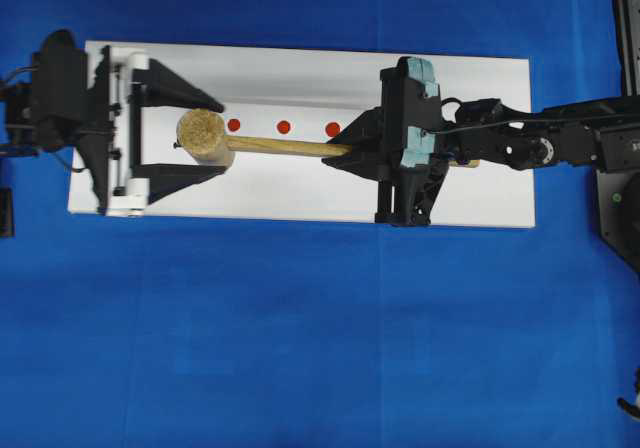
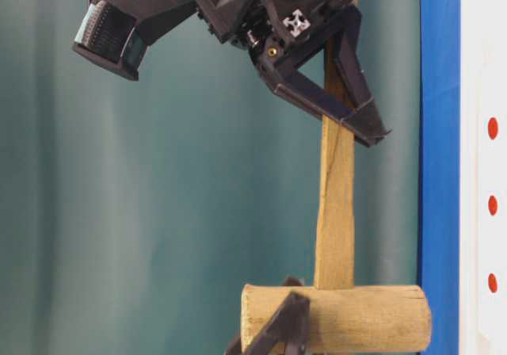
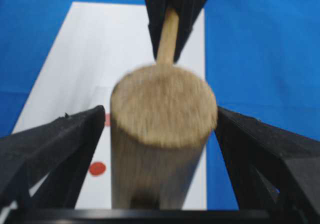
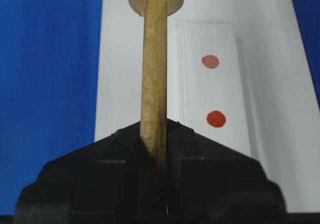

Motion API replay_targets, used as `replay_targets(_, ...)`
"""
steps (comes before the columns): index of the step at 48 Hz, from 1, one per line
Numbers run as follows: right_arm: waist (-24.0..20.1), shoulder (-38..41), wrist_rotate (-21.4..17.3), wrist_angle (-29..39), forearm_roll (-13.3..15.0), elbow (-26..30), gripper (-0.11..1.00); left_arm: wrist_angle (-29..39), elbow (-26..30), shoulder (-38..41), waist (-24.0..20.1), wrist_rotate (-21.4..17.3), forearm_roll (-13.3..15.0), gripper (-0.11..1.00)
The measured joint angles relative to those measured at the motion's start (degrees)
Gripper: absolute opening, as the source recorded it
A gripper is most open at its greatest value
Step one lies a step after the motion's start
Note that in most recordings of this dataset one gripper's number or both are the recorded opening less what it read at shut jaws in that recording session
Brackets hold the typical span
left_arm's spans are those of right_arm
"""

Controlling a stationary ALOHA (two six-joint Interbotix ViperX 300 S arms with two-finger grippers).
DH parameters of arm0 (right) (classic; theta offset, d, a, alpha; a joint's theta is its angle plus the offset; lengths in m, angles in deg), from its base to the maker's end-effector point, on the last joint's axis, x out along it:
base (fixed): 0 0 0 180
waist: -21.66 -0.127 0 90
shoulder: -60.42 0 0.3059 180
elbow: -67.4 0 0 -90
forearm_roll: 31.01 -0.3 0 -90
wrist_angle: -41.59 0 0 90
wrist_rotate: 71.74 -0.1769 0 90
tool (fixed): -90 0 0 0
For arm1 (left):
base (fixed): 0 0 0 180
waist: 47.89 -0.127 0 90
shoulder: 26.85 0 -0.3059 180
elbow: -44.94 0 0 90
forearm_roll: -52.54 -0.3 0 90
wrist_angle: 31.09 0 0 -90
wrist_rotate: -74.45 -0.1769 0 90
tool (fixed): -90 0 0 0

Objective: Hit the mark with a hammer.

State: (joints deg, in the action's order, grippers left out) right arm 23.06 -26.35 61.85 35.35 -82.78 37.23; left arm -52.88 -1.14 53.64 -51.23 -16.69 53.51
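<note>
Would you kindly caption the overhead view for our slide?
Right tool grips the hammer by its handle; left tool open around its head, beside three red dots.

The hammer (image 1: 262, 143) head sits between left fingers (image 1: 180, 88) (seemingly untouched), beside dots (image 1: 283, 127).

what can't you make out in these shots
- A fourth red dot, if there is one: the overhead view shows three, and the head could cover another.
- Handle end: hidden inside the right gripper in the right wrist view.
- Head's grain: blurred in the left wrist view.
- Left gripper: mostly cut off at table level.
</note>
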Motion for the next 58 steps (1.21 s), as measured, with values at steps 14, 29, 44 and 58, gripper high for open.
replay_targets(14,-0.3,0.0,0.1,0.1,0.0,0.0,0.02,4.1,0.8,0.7,0.1,0.9,0.0,0.59)
replay_targets(29,-0.5,0.0,-0.1,0.8,0.1,0.1,0.01,4.8,1.0,0.7,0.9,0.9,0.0,0.48)
replay_targets(44,-0.4,0.0,-0.3,0.9,0.3,0.4,0.56,4.8,0.9,0.7,1.1,1.7,0.0,0.47)
replay_targets(58,-0.7,-0.8,0.4,-0.4,0.7,0.3,0.88,5.7,0.9,0.7,1.1,11.3,0.0,0.47)
